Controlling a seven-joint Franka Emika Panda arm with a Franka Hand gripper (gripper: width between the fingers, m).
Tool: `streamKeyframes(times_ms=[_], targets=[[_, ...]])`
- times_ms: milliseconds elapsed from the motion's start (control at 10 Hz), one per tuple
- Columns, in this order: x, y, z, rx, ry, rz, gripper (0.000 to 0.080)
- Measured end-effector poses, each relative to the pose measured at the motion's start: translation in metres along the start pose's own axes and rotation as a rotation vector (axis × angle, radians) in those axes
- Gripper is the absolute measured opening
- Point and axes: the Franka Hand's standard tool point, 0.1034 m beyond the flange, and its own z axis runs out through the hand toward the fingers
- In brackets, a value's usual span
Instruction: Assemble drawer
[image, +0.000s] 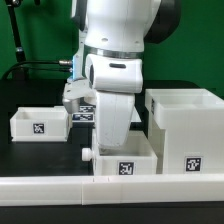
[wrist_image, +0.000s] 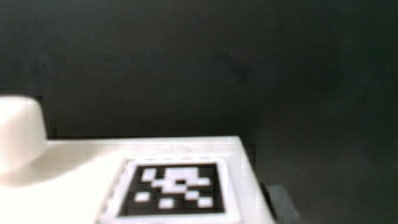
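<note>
Showing smooth white plastic: boxy open tray (image: 38, 123), taller square shell (image: 187, 130).

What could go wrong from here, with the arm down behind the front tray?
1. The end effector's fingers are hidden in both views, so any grip on the front tray is unconfirmed; it may slip.
2. That tray sits close to the border rail and box shell; a sideways move could jam it or bump the shell.
</note>
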Motion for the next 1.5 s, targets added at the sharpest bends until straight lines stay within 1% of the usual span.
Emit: streamKeyframes(times_ms=[100, 200, 400, 1000, 1100, 1200, 1300, 1500], targets=[[0.001, -0.001, 0.001, 0.001, 0.001, 0.003, 0.0044], [0.006, -0.005, 0.003, 0.003, 0.005, 0.028, 0.0044], [0.012, -0.006, 0.004, 0.006, 0.01, 0.036, 0.0044], [0.013, -0.009, 0.006, 0.009, 0.01, 0.079, 0.0044], [0.013, -0.008, 0.006, 0.005, 0.011, 0.076, 0.0044], [0.016, -0.007, 0.006, -0.012, 0.016, 0.073, 0.0044], [0.021, -0.007, 0.007, -0.046, 0.026, 0.071, 0.0044], [0.022, -0.007, 0.007, -0.055, 0.029, 0.092, 0.0044]])
